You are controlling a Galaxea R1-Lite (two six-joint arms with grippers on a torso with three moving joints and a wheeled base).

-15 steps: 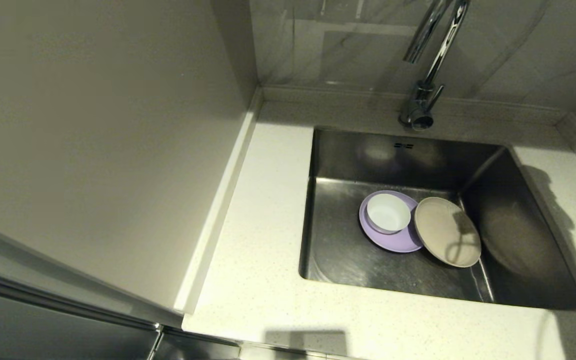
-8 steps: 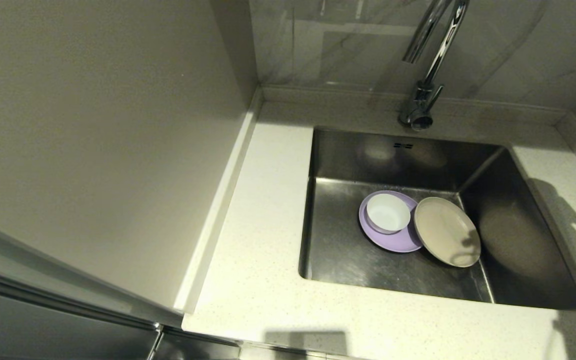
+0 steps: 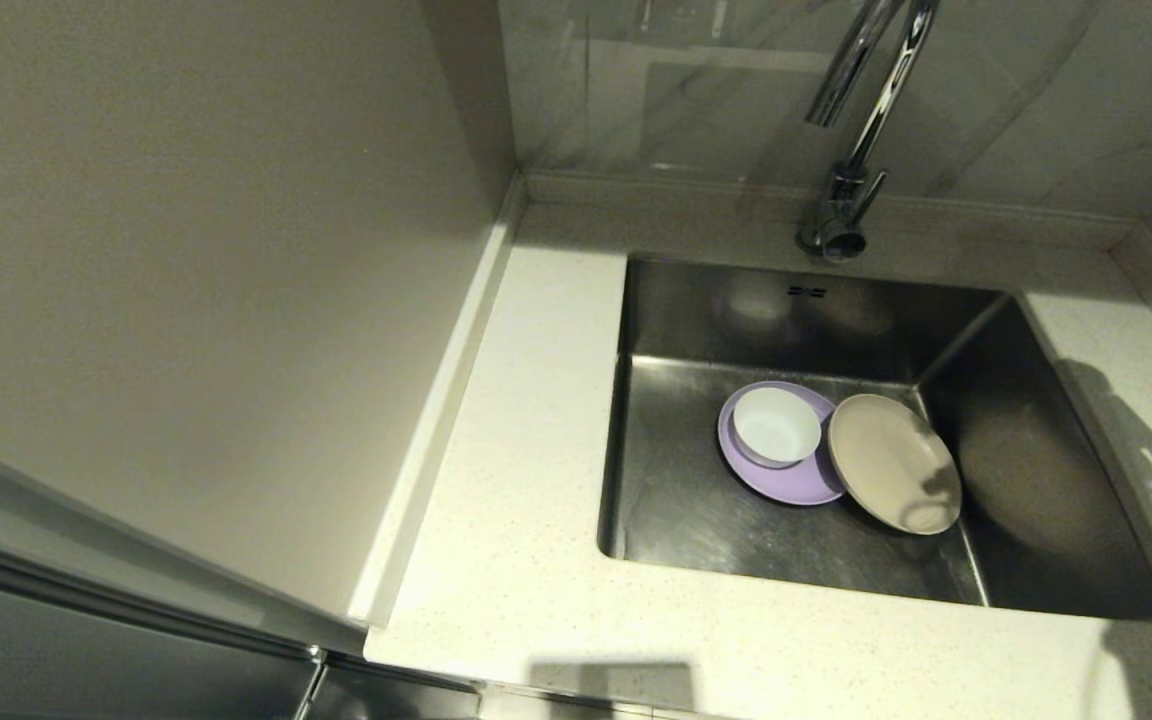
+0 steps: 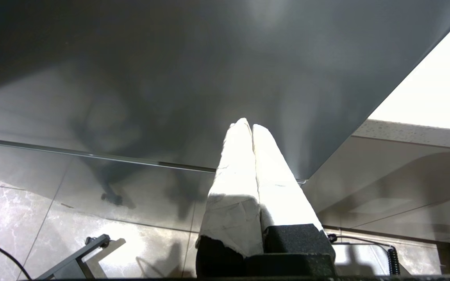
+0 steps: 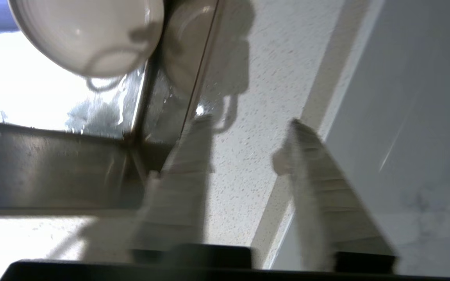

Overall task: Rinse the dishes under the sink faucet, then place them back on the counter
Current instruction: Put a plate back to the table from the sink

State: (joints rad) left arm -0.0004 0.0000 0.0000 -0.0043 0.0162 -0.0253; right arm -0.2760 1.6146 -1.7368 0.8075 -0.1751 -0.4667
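Note:
Inside the sink [image 3: 706,535] lie all three dishes. The white bowl [image 3: 776,425] sits on the lilac plate [image 3: 781,487], and the beige plate [image 3: 891,460] leans over that plate's right edge. The faucet [image 3: 861,110] rises behind the basin, and no water shows from it. Neither gripper shows in the head view. The right wrist view has my right gripper [image 5: 250,127] open and empty over the speckled counter [image 5: 248,89] beside the sink's corner [image 5: 45,171], apart from the beige plate [image 5: 88,35]. My left gripper [image 4: 247,125] is shut and empty, parked low beside a grey cabinet front.
The counter [image 3: 536,450] runs left of and in front of the basin, with a raised rim against the walls. A grey panel wall closes off the left side. The right gripper's shadow falls on the counter strip [image 3: 1151,400] right of the sink.
The right gripper has drawn back to the right, out of the head view. Its shadow still falls on the beige plate and the right counter strip. The dishes have not moved.

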